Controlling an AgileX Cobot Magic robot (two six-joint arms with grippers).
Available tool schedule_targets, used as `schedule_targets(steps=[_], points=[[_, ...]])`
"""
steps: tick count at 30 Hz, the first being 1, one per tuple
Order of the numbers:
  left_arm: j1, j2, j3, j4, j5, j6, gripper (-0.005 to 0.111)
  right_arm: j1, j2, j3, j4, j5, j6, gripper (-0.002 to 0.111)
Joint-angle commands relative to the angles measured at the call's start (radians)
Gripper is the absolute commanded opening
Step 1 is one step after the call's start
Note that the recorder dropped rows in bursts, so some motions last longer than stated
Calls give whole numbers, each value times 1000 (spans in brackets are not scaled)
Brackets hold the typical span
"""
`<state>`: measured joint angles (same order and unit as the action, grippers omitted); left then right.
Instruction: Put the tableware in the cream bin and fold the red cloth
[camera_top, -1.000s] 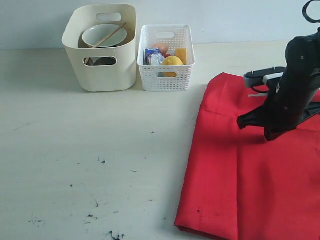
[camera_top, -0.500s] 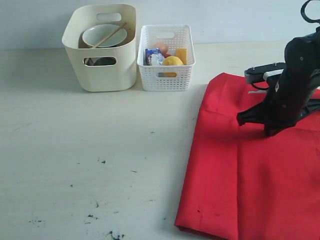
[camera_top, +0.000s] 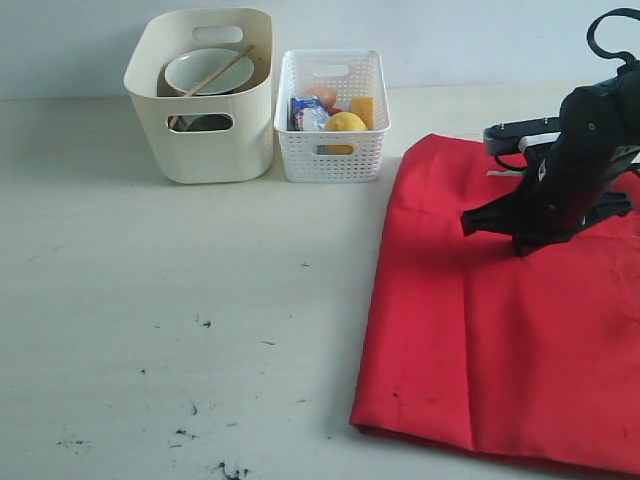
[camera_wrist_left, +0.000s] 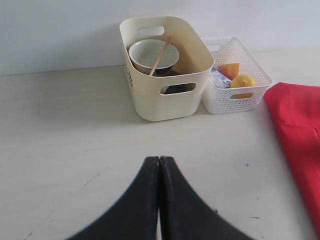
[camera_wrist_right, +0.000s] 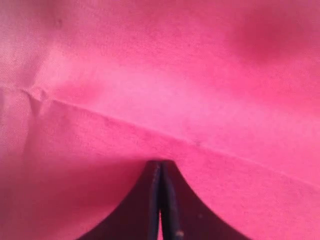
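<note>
Since no tableware lies loose on the table (camera_top: 150, 300), folding looks like the step in hand; entries run by size.

1. Table: pale, scuffed with dark marks, carrying everything below.
2. Red cloth (camera_top: 500, 340): spread flat on the right side of the table, one lengthwise crease running from its far edge to its near edge. Its right side leaves the exterior view, so the long axis cannot be settled. It looks at least partly folded, though the layers cannot be counted.
3. Right gripper (camera_top: 468, 222): directly above the cloth's far half and pointing nearly straight down at it, so this arm is much the nearer. Its jaws are pressed together, with no fabric seen between them. Fabric lies immediately below the tips (camera_wrist_right: 161, 167); contact cannot be told.
4. Left gripper (camera_wrist_left: 159, 162): over bare table, facing the bins, well apart from the cloth. Jaws closed tight, holding nothing.
5. Cream bin (camera_top: 215, 150): at the far left, just beside the basket. It holds a pale green bowl (camera_top: 205, 70), a wooden chopstick (camera_top: 215, 72) leaning across it, and dark items glimpsed through the handle cut-out that cannot be identified.
6. White basket (camera_top: 330, 160): holds a lemon (camera_top: 345, 123), cheese (camera_top: 362, 108), a small carton (camera_top: 306, 112) and an egg (camera_top: 322, 95).
</note>
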<state>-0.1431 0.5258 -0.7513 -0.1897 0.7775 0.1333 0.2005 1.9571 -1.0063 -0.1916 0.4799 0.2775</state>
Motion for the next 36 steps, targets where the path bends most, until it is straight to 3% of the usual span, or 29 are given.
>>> schedule_targets(steps=[1, 21, 27, 36], points=[[3, -1, 6, -4, -17, -7, 0, -6, 76, 5, 6, -72, 4, 0], [3, -1, 6, -8, -2, -7, 0, -9, 329, -401, -21, -11, 4, 0], [3, -1, 6, -7, 17, -7, 0, -76, 392, -521, -15, 2, 5, 0], [3, -1, 6, -8, 60, -25, 0, -86, 487, -700, 192, 29, -67, 0]])
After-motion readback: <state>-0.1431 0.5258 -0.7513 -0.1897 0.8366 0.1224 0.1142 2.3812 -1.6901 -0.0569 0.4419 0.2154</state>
